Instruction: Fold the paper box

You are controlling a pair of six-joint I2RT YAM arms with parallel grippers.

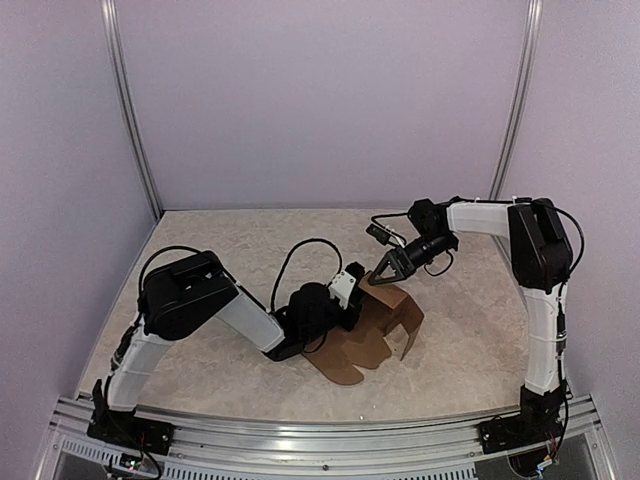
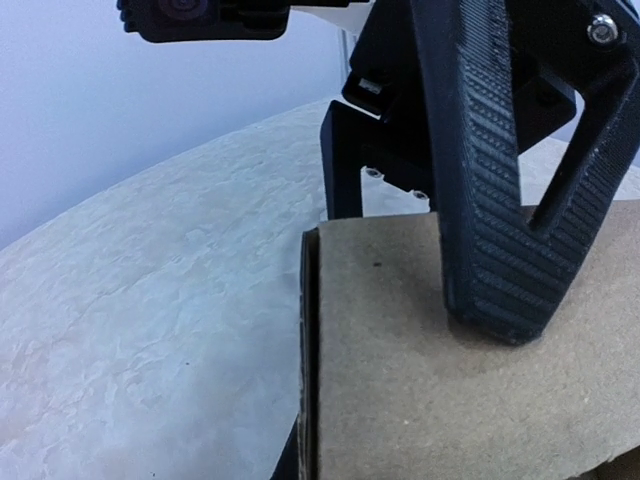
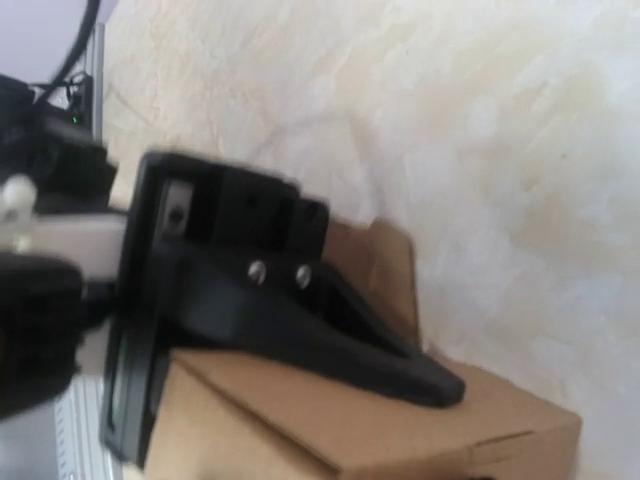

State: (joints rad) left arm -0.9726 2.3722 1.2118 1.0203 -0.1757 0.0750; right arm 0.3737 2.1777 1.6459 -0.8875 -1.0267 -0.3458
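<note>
Two grippers meet at the paper box (image 1: 388, 318), which stands half-folded and plain brown near the middle of the table (image 1: 220, 240). The left gripper (image 1: 355, 290) is clenched on one box wall. The right gripper (image 1: 381, 275) is spread, with one finger (image 3: 400, 365) lying across a panel.

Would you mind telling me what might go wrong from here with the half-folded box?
The left jaws pinch one panel of the paper box; a pull might crease it or let it slip free. The right jaws stand open with a finger across the box's top; pressing harder might crush the raised walls.
</note>
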